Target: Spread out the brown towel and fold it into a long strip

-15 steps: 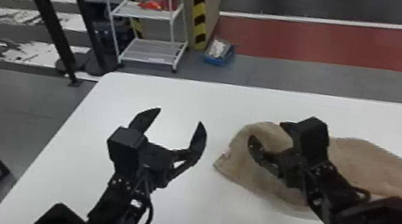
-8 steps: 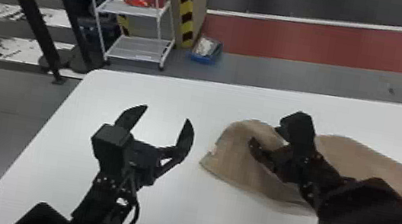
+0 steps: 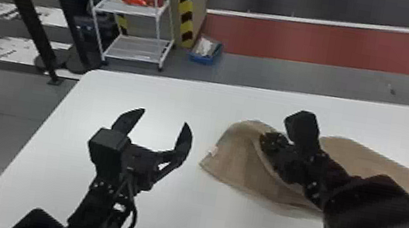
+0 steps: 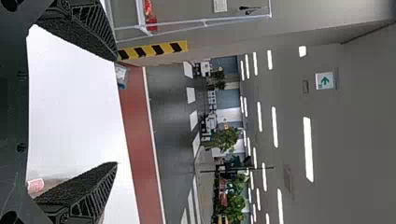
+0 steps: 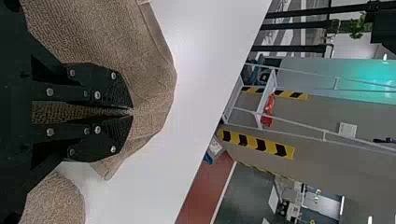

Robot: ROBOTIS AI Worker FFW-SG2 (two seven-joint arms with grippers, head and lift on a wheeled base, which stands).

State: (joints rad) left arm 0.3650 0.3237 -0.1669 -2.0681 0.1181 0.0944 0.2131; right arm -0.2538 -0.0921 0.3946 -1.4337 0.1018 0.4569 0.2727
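The right black gripper (image 5: pixel 132 112), jaws pinched on the brown cloth towel (image 3: pixel 235 161), should pull slowly so the left black gripper (image 3: pixel 165 116), jaws wide apart, can catch an edge.

Black jointed arms (image 3: pixel 374 225) bear boxy black housings (image 3: pixel 107 143) and a looped black cable (image 3: pixel 135 216); tapered black fingers (image 4: pixel 77 189) show diagonal ribs (image 4: pixel 93 19) and round silver screws (image 5: pixel 97 95).

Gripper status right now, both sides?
Left gripper: jaws open, nothing between them.
Right gripper: jaws closed on the brown towel.
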